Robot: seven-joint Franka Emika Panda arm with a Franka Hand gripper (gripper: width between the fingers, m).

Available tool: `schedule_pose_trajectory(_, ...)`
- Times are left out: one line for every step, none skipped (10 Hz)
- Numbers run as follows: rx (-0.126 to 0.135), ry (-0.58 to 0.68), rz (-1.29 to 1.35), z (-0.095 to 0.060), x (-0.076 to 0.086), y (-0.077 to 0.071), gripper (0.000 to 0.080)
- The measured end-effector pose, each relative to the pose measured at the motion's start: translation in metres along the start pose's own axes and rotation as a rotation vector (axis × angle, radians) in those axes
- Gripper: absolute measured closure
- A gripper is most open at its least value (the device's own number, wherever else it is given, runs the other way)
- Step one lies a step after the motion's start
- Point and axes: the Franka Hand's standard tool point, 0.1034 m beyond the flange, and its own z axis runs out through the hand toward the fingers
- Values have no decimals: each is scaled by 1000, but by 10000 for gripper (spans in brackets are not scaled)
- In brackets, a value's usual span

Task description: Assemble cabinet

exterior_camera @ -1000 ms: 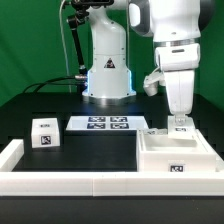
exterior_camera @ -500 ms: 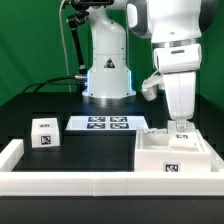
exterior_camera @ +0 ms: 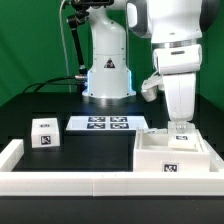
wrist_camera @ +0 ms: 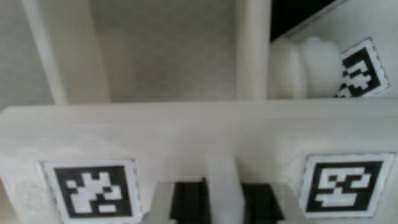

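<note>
Exterior view shows the gripper (exterior_camera: 178, 127) holding a separate white tagged part at the cabinet box (exterior_camera: 150, 166), which sits near the front at the exterior view's right, just behind the border rail (exterior_camera: 80, 183). In the wrist view, the dark fingers (wrist_camera: 185, 200) pinch a white strip of that part between two tags. A small block (exterior_camera: 43, 133) lies at the left, with the marker board (exterior_camera: 108, 124) between it and the box.
</note>
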Motion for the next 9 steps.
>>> schedule_pose_trajectory(11, -2, -29, 0, 1, 9, 729)
schedule_pose_trajectory(4, 2, -36, 0, 2, 18, 729)
schedule_pose_trajectory(7, 1, -35, 0, 2, 21, 729)
schedule_pose_trajectory(10, 2, -42, 0, 2, 25, 729)
schedule_pose_trajectory(13, 1, -39, 0, 2, 30, 729)
schedule_pose_trajectory(10, 3, -35, 0, 2, 35, 729)
schedule_pose_trajectory(10, 4, -31, 0, 2, 40, 729)
schedule_pose_trajectory(14, 4, -28, 1, 3, 46, 729)
schedule_pose_trajectory(30, -2, -28, 0, 3, 46, 729)
